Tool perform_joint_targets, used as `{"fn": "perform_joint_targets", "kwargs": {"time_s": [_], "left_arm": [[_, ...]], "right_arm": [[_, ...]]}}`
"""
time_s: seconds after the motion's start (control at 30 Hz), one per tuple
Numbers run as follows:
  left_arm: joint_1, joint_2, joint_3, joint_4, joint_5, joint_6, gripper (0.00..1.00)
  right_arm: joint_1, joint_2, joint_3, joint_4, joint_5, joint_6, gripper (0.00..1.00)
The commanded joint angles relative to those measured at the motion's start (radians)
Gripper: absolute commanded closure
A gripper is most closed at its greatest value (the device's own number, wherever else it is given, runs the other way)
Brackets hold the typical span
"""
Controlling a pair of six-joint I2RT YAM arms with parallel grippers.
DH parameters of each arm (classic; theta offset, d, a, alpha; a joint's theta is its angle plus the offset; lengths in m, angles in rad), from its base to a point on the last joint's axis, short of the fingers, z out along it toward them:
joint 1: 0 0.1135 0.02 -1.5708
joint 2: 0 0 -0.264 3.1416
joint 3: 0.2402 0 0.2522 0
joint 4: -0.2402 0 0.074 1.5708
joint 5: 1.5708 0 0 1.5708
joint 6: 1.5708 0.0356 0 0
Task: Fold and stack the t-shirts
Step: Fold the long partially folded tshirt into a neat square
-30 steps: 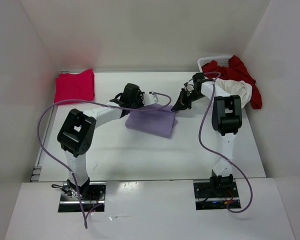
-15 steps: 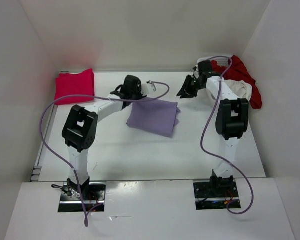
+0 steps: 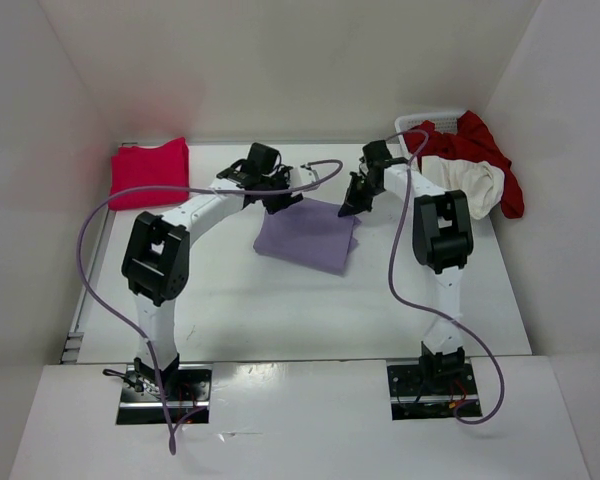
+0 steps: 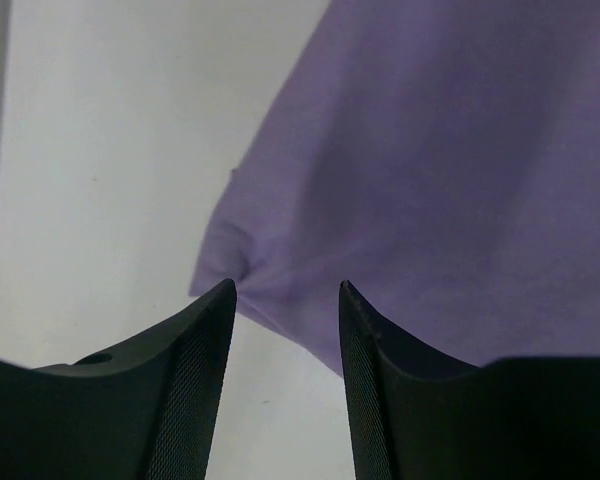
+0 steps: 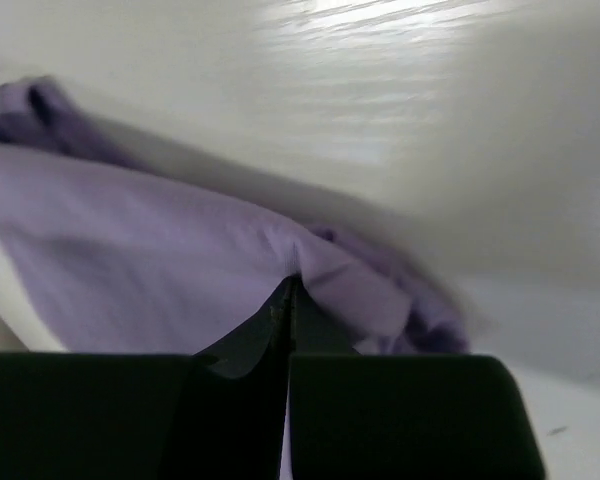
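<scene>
— What lies where?
— Far left on the worktop [image 3: 280, 310], the magenta-pink t-shirt [image 3: 148, 172], folded. Centre, the lavender t-shirt [image 3: 305, 238], long axis roughly left to right.
— And the tools?
— Left tool [image 4: 285, 292], jaws apart, hovers above its far-left corner; right tool [image 5: 288, 290], closed, pinches the far-right corner. The left arm is nearer the pink one.

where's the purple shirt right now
Top view: the lavender shirt lies folded mid-table, with the left gripper and right gripper at its far corners.
</scene>
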Motion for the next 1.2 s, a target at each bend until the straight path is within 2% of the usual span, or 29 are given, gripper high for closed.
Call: {"fn": "perform_joint_targets", "kwargs": {"time_s": [0.0,0.27,0.5,0.67,0.73,0.9,1.0,1.07,1.17], "left_arm": [[0.002,0.008,-0.018,0.009,0.045,0.005,0.47],[0.002,0.183,0.175,0.026,-0.075,-0.105,0.47],[0.02,0.23,0.232,0.06,-0.1,-0.15,0.47],[0.042,0.281,0.243,0.083,-0.156,-0.15,0.47],[0.042,0.337,0.292,0.118,-0.219,-0.159,0.47],[0.053,0.408,0.384,0.106,-0.281,-0.185,0.47],[0.071,0.408,0.436,0.106,-0.292,-0.236,0.38],[0.08,0.373,0.496,0.062,-0.258,-0.271,0.34],[0.091,0.303,0.508,0.003,-0.203,-0.315,0.29]], "right_arm": [[-0.024,0.036,0.08,0.02,0.064,0.029,1.0],[-0.042,0.061,0.146,0.02,0.115,0.048,1.0],[-0.022,0.006,0.191,-0.03,0.136,0.005,1.0],[0.038,-0.18,0.009,0.003,0.19,0.005,1.0],[0.056,-0.277,-0.188,0.052,0.16,0.058,1.0],[0.056,-0.356,-0.292,0.062,0.173,0.068,1.0],[0.056,-0.398,-0.308,0.053,0.193,0.068,1.0],[0.056,-0.411,-0.319,0.052,0.193,0.068,1.0],[0.056,-0.43,-0.328,0.043,0.193,0.077,1.0]]}}
